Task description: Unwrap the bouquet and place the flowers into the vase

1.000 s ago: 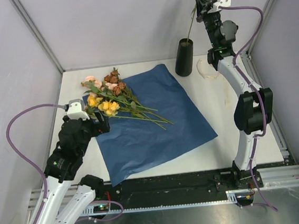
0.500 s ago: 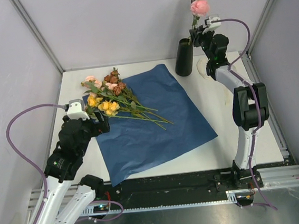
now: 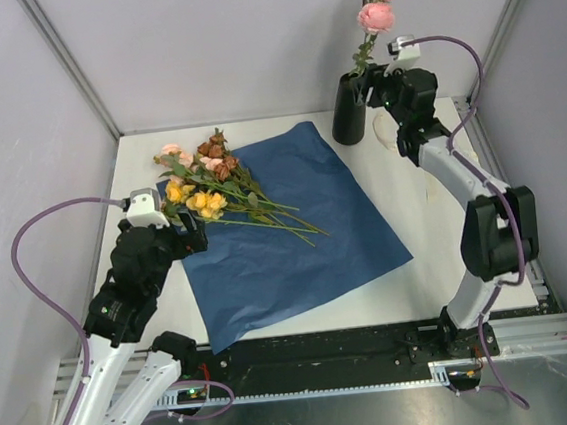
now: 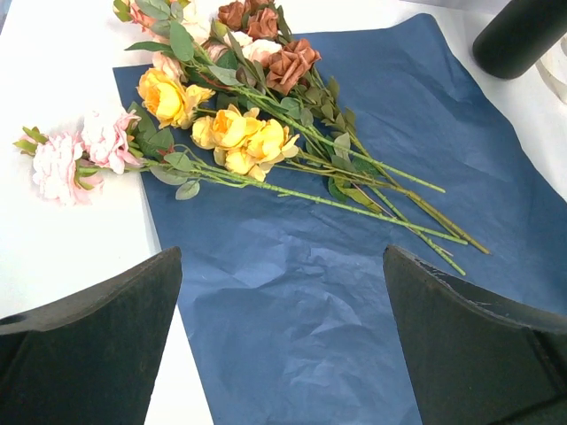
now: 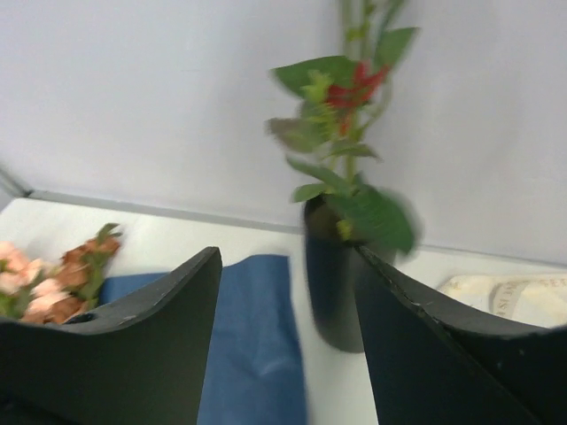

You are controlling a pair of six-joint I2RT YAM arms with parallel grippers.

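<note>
From above, the vase [image 3: 348,112] stands upright at the far right of the counter [image 3: 449,257], beyond the far corner of the paper [image 3: 295,231]. A pink stem [image 3: 375,13] stands in it, its blooms high over the mouth. The right gripper [image 3: 365,82] is just beside the vase top, jaws parted, holding nothing. The flowers [image 3: 211,184] lie in a loose bunch on the paper's far left corner, heads toward the left wall. The left gripper [image 3: 193,233] hovers near them, empty. The ribbon [image 3: 389,134] lies right of the vase.

The left wrist view shows the left gripper [image 4: 282,257] wide open over the paper [image 4: 292,319], with the flowers [image 4: 248,133] lying ahead, stems pointing right. One pink spray [image 4: 80,159] rests on the bare counter. The vase [image 4: 518,35] is at the top right.

In the right wrist view, the right gripper [image 5: 285,257] is open and empty. The vase [image 5: 330,283] shows through the gap, leafy stem [image 5: 341,106] rising from it, and the ribbon [image 5: 505,297] lies to its right.
</note>
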